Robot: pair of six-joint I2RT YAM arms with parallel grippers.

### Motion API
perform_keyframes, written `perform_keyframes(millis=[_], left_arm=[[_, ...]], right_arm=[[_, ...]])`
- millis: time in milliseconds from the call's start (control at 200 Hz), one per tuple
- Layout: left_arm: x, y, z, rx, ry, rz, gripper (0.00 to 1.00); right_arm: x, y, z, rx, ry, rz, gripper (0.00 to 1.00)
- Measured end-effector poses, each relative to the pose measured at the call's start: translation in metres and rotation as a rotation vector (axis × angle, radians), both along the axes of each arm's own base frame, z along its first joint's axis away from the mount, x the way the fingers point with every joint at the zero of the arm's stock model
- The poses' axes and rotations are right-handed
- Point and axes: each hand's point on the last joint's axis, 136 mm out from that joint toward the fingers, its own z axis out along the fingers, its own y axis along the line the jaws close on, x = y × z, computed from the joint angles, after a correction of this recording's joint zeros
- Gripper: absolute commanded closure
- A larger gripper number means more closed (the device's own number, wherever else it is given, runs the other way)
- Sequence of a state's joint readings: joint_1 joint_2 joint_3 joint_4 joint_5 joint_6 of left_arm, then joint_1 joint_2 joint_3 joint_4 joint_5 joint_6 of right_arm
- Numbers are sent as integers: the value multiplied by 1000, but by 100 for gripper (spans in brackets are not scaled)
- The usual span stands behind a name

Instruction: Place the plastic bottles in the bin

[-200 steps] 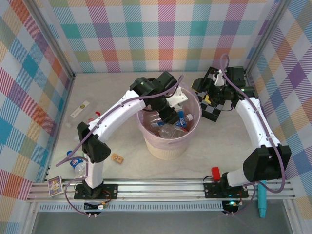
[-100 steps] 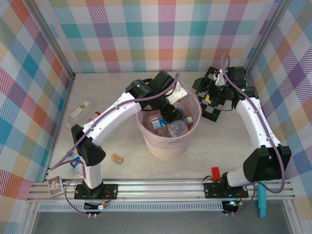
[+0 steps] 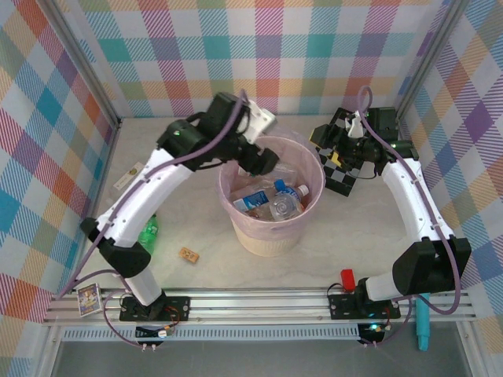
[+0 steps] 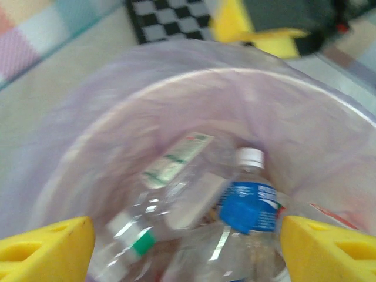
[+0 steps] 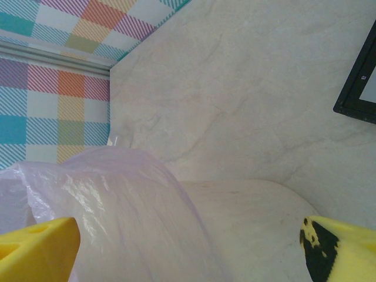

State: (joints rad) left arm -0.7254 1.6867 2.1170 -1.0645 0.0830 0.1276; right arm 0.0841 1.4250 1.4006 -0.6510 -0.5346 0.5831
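Seeing left gripper (image 3: 261,159) over the bin (image 3: 271,236) at its far-left rim, jaws spread wide, clear bottles (image 3: 275,200) lying inside the bin, green bottle (image 3: 148,233) on the table (image 3: 354,228) well left of it, right gripper (image 3: 343,148) over the checkerboard (image 3: 346,182) right of the bin, jaws spread too.

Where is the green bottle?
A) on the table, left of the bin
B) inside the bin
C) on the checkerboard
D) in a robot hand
A: the green bottle lies on the table, off to the left of the bin and beside the left arm, with no hand on it.
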Motion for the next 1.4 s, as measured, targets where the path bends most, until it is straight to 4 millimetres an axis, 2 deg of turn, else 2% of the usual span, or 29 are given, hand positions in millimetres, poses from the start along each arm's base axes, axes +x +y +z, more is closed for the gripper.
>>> perform_keyframes(millis=[70, 145, 225, 330, 410, 475, 555, 680, 790, 915, 1020, 1185, 1400], left_arm=[[15, 32, 7, -26, -3, 114, 18], [27, 75, 8, -52, 7, 250, 18], [36, 125, 4, -82, 25, 404, 17], [42, 193, -13, -126, 63, 612, 15], [46, 242, -37, -149, 107, 766, 12], [49, 271, -62, -149, 151, 863, 10], [51, 301, -97, -139, 211, 963, 9], [52, 337, -148, -151, 298, 1098, 8], [49, 354, -188, -154, 362, 1169, 5], [52, 357, -231, -101, 456, 1177, 3], [57, 360, -259, -55, 508, 1169, 4], [63, 363, -288, 25, 568, 1135, 6], [73, 370, -306, 159, 594, 1098, 10]], right_arm=[[0, 0, 0, 0, 1, 1, 4], [0, 0, -1, 1, 3, 1, 4], [1, 1, -2, 3, 8, 4, 4], [2, 1, -5, 5, 15, 6, 4], [2, 1, -5, 5, 16, 7, 4], [2, 1, -5, 4, 17, 7, 4], [2, 1, -5, 4, 17, 7, 4], [2, 1, -5, 4, 17, 7, 4], [2, 1, -5, 4, 16, 5, 4], [3, -1, -5, 4, 16, 0, 4], [3, -1, -5, 4, 17, 0, 4], [3, -1, -5, 4, 17, 0, 4], [3, -2, -6, 3, 17, -1, 4]])
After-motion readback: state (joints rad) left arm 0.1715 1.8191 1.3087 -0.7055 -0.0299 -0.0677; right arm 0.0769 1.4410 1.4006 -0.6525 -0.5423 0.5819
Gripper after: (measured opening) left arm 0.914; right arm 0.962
